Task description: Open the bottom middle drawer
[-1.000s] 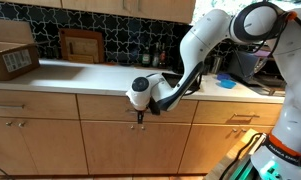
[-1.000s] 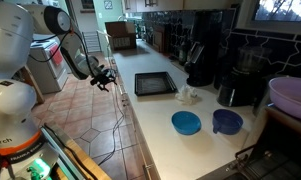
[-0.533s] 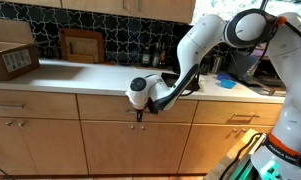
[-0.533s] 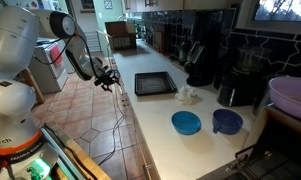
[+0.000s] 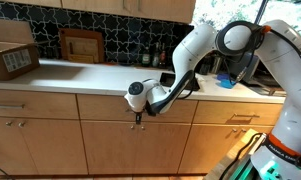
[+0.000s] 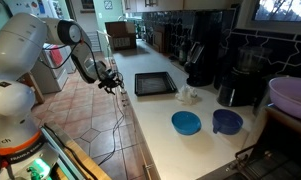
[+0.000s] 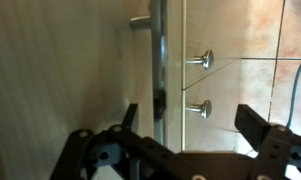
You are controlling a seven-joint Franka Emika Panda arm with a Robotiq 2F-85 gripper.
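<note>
Gripper (image 7: 185,113): standing open in the wrist view, jaws spread wide and straddling the bar, so that closing would be trapping it.
Fingers (image 7: 130,116): one dark pad sitting just beside the bar, contact impossible to tell; the other hanging well apart.
Bar handle (image 7: 158,50): running between the jaws, standing off the wood and leaving room for a pad to be slipping behind.
Top middle drawer (image 5: 105,108): sitting shut and flush directly under the countertop, flanked by other fronts, with the gripper hanging at its centre.
Step, as judged: lining up for the grasp; neither the clamp nor the pull begun.
Silver knobs (image 7: 200,60): showing just past the drawer's edge on neighbouring panels; belonging to other fronts, so not for taking.
Risk, as judged: closing off-centre and slipping off the slim bar, or pulling askew and binding the drawer.
Countertop (image 5: 90,70): overhanging the drawer, limiting approach from above.
Cardboard box (image 5: 12,58): resting far along the counter, well clear of the pull.
</note>
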